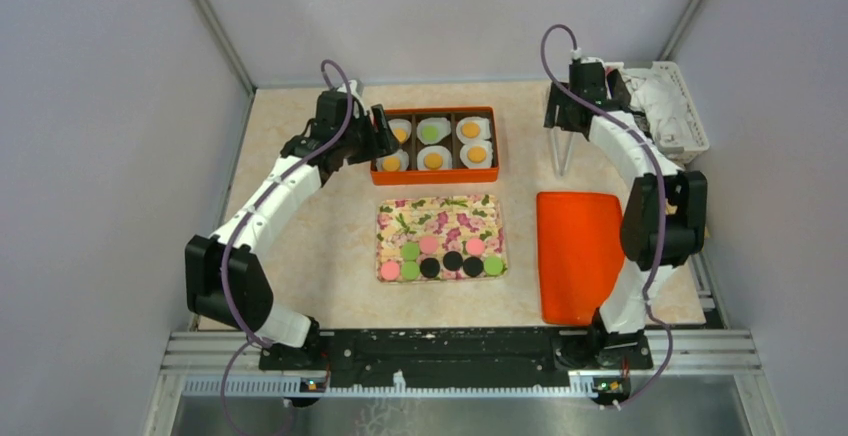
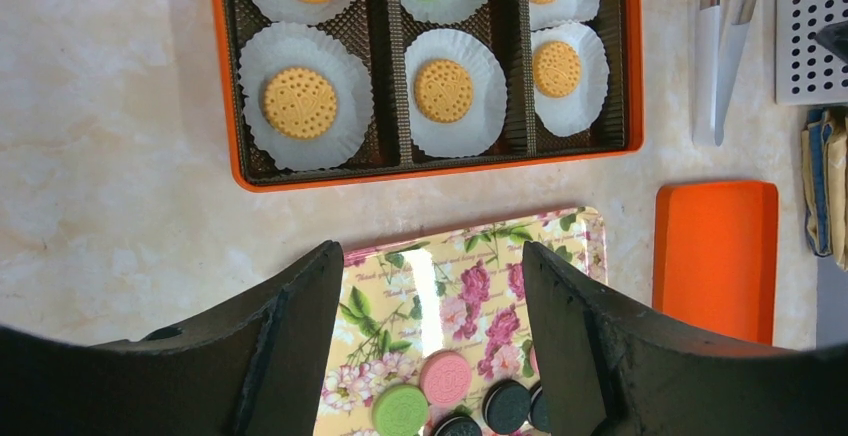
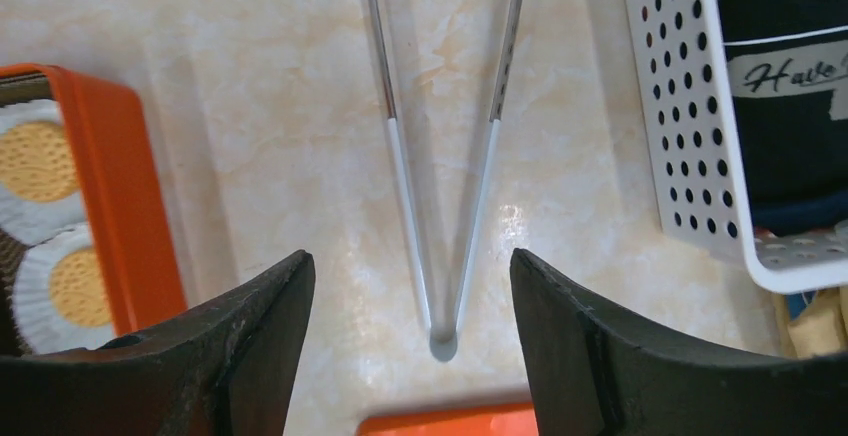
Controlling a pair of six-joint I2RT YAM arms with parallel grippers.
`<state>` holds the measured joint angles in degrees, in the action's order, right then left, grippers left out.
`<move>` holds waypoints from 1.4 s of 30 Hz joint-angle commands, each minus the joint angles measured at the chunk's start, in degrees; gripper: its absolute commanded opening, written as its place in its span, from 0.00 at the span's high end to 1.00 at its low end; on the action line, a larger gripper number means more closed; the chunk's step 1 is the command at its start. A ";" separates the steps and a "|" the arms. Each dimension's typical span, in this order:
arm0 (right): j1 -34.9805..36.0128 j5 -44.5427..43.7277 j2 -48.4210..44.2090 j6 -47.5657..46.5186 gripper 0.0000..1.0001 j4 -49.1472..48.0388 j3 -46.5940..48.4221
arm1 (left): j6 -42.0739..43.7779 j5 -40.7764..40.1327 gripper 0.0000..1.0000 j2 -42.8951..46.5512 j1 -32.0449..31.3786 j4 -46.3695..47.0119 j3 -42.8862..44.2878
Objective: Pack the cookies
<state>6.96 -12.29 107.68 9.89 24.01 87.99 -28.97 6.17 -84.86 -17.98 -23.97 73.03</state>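
Note:
The orange box (image 1: 436, 175) holds six white paper cups, five with an orange cookie (image 1: 433, 160) and one with a green cookie (image 1: 432, 131). The floral tray (image 1: 440, 214) carries several loose cookies in pink (image 1: 428, 245), green (image 1: 493, 265) and black (image 1: 452, 259). My left gripper (image 1: 385, 134) is open and empty at the box's left end. In the left wrist view it (image 2: 432, 286) hangs over the tray's far edge (image 2: 470, 256), with the box (image 2: 430, 171) beyond. My right gripper (image 1: 562, 121) is open and empty over metal tongs (image 3: 440, 206).
The orange lid (image 1: 580, 254) lies flat to the right of the tray. A white perforated basket (image 1: 680, 106) with cloth items stands at the back right corner. The tongs (image 1: 563, 154) lie between the box and the basket. Grey walls enclose the table.

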 commanded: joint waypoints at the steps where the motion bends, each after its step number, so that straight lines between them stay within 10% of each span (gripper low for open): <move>1: 3.13 -0.04 -7.88 4.20 0.31 2.08 -3.73 | 0.15 0.43 0.27 0.55 -1.34 2.47 -0.72; 10: 17.81 -6.34 -19.51 10.14 0.38 6.66 -18.58 | -0.36 0.80 0.28 0.38 -2.69 3.68 -2.12; 42: 20.19 -1.53 -26.91 25.04 0.73 4.28 -46.82 | -1.28 2.91 0.28 1.76 -5.07 6.15 -8.58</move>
<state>26.28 -13.72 80.97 33.32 31.03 42.35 -30.09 8.21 -84.86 -22.68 -20.36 64.86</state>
